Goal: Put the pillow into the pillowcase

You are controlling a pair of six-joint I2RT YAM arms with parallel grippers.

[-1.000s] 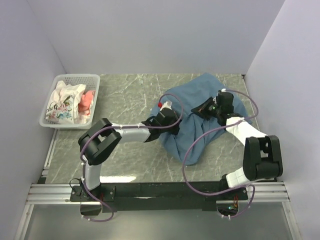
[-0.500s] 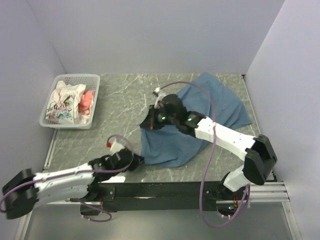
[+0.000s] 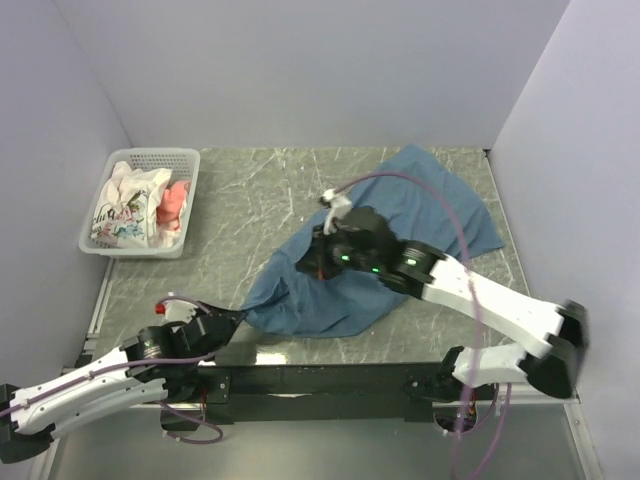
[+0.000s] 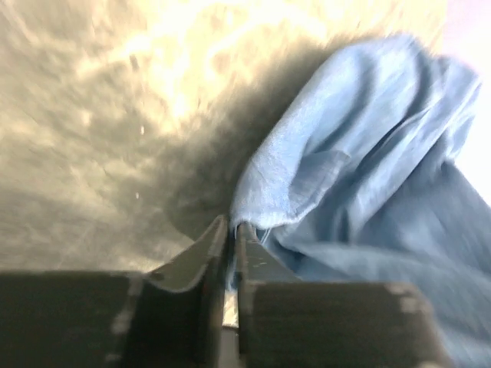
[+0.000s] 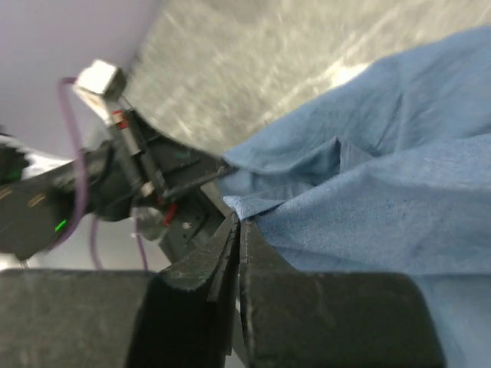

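Where the pillowcase [image 3: 340, 300] lies: wrinkled on the desk [image 3: 250, 190], stretching from the far right toward the near left.
Left fingers [image 4: 209, 257]: clenched on the near-left corner of the blue cloth, low by the desk's near edge.
Right fingers [image 5: 257, 257]: pinched together on a fold of the same cloth, at its left side.
Basket [image 3: 155, 152]: far left on the desk, holding printed white and pink cloth, well apart from the pillowcase.
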